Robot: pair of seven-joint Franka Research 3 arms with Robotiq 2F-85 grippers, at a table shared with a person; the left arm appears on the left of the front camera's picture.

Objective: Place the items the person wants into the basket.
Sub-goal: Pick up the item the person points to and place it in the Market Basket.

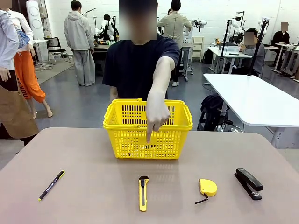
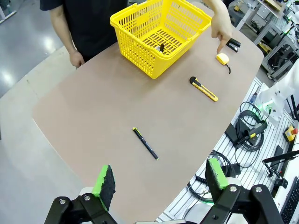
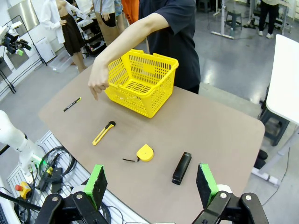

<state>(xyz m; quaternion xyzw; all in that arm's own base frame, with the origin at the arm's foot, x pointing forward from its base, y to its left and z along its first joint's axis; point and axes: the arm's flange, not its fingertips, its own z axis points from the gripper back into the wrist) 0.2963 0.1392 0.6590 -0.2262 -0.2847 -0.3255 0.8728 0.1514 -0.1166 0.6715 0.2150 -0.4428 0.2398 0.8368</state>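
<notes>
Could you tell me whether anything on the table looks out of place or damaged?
Nothing stands out. The basket stands upright at the far side, and the pen, utility knife, tape measure and stapler lie apart in a row, all looking intact. A small dark item lies inside the basket.

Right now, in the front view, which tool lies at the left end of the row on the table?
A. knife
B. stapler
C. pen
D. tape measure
C: the pen lies farthest left, followed by the knife, the tape measure, and the stapler at the right end.
</notes>
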